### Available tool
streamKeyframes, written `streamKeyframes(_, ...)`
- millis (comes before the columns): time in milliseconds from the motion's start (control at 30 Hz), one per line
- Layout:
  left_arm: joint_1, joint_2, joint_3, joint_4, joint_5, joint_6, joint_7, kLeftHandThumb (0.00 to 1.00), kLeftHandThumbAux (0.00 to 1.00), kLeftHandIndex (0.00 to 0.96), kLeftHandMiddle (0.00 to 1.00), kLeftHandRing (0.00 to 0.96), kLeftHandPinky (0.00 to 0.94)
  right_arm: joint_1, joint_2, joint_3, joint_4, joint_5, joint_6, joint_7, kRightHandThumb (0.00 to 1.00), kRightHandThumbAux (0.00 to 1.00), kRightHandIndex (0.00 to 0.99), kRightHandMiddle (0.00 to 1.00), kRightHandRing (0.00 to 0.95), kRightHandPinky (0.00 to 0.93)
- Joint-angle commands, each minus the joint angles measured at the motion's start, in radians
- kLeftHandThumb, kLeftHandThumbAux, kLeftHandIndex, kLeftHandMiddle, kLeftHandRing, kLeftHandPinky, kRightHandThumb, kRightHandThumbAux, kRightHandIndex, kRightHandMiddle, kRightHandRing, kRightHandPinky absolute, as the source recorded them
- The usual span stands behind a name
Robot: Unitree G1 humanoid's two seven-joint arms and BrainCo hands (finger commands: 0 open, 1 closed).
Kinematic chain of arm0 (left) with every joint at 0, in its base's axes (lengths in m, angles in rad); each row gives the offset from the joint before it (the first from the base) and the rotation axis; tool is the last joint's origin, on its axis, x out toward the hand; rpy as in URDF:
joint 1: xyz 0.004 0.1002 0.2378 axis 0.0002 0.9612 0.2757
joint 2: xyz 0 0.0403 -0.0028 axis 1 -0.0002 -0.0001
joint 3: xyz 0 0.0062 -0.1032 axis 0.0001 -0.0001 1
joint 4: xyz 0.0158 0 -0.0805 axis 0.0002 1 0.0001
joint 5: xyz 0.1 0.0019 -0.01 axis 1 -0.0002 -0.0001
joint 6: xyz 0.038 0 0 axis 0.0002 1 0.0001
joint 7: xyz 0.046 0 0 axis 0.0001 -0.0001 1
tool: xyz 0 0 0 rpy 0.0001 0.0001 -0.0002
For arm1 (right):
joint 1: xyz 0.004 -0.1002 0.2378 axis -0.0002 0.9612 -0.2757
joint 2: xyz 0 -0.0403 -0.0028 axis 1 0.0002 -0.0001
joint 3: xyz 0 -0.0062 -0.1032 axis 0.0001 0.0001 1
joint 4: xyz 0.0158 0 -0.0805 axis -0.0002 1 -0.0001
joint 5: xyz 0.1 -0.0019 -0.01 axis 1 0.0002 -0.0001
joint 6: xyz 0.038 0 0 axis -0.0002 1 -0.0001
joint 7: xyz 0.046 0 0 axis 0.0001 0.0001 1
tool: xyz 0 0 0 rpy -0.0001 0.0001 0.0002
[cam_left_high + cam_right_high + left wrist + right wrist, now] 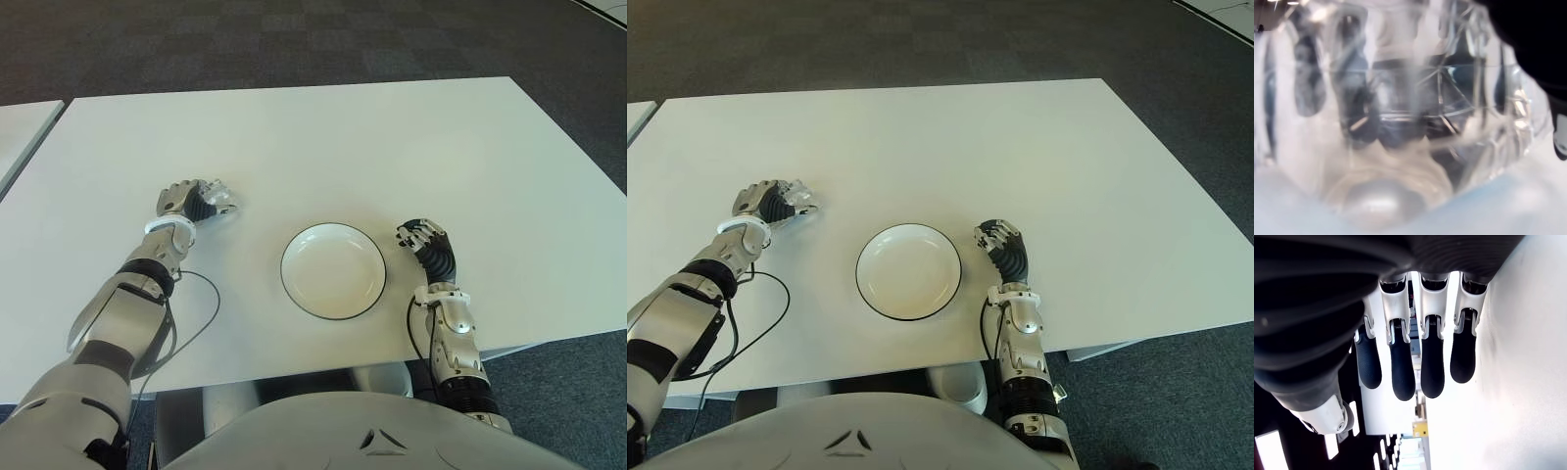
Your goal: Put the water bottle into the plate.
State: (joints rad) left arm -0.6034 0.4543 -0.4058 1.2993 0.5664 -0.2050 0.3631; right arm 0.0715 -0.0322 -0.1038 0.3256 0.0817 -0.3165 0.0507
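Clamping its fingers on the water bottle (221, 201), the left hand (193, 201) sits left of the plate (333, 271), while the right hand (425, 238) shows just right of it, fingers loose.

bare table (294, 147) between left hand (196, 202) and plate (333, 270), right hand (426, 243) beside plate

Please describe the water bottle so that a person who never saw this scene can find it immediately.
Start at the white table and find the round white plate with a thin dark rim near its front edge. To the plate's left, the left hand is closed around the water bottle. It is the only clear, see-through thing there, small and mostly hidden by the fingers.
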Motion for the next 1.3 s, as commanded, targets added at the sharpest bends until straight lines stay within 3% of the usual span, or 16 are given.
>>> streamKeyframes(33,0.095,-0.049,0.000,0.050,-0.007,0.005,-0.074,0.854,0.668,0.398,0.538,0.855,0.838,0.019,0.005,-0.005,0.037,0.005,0.051,-0.004,0.713,0.725,0.429,0.491,0.482,0.501)
streamKeyframes(433,0.048,-0.046,0.043,0.035,-0.027,-0.009,-0.093,0.854,0.668,0.399,0.540,0.862,0.838,0.015,0.002,-0.007,0.045,0.005,0.043,-0.002,0.713,0.725,0.429,0.490,0.479,0.489)
streamKeyframes(867,-0.001,-0.023,0.069,-0.078,-0.046,-0.075,-0.094,0.854,0.668,0.399,0.539,0.871,0.834,0.008,0.000,-0.006,0.054,-0.004,0.035,-0.007,0.712,0.725,0.429,0.490,0.478,0.489)
streamKeyframes(1133,-0.003,0.005,0.069,-0.202,-0.030,-0.090,-0.087,0.853,0.669,0.398,0.538,0.874,0.823,0.006,0.001,-0.003,0.054,-0.015,0.038,-0.019,0.711,0.725,0.429,0.490,0.480,0.491)
streamKeyframes(1300,0.009,0.034,0.070,-0.359,-0.002,-0.068,-0.090,0.852,0.670,0.396,0.536,0.869,0.808,0.006,0.002,0.002,0.050,-0.018,0.037,-0.020,0.711,0.725,0.429,0.490,0.481,0.489)
